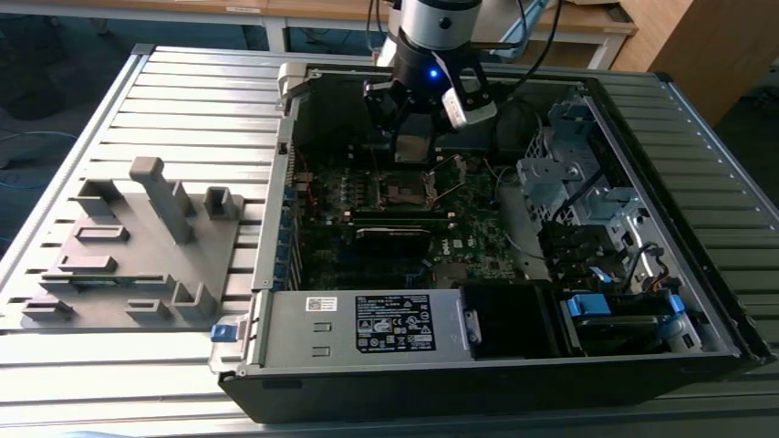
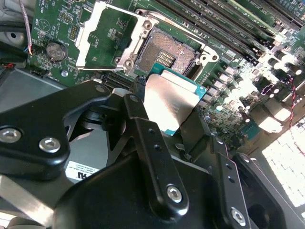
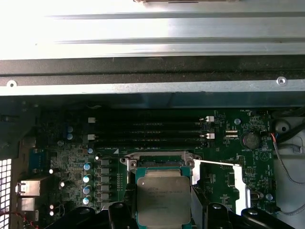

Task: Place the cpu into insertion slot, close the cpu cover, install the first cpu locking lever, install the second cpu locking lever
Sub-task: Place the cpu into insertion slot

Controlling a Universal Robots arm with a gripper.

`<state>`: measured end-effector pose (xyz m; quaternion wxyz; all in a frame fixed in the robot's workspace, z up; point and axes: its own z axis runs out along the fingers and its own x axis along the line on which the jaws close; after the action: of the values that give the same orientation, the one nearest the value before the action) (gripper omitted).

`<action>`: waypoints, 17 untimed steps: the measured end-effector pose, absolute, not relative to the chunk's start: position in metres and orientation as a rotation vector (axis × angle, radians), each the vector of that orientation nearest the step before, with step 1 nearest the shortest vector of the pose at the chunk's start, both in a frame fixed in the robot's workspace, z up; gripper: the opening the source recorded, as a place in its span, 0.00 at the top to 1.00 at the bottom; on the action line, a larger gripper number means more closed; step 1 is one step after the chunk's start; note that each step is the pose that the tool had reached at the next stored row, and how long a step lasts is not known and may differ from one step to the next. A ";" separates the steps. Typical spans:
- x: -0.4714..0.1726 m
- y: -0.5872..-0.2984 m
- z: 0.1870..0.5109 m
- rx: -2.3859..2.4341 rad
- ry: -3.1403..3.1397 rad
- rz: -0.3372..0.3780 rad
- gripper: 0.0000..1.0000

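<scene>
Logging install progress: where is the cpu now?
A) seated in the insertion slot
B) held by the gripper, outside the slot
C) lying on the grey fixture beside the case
B: in the second wrist view the gripper grips the cpu, the insertion slot bare and the cpu cover open.

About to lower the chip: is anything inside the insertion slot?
In the second wrist view the insertion slot looks empty, bare contacts exposed, cpu cover flipped open beside it. The cpu, clamped in the tool, hides its near edge.
</scene>
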<state>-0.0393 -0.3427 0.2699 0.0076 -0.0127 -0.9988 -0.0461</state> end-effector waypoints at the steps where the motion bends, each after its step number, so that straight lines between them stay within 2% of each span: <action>1: -0.039 -0.343 0.270 -0.040 -3.123 -0.145 0.46; 17: -0.039 -0.343 0.264 -0.040 -3.123 -0.144 0.46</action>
<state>-0.0394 -0.3428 0.2636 0.0076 -0.0127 -0.9988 -0.0460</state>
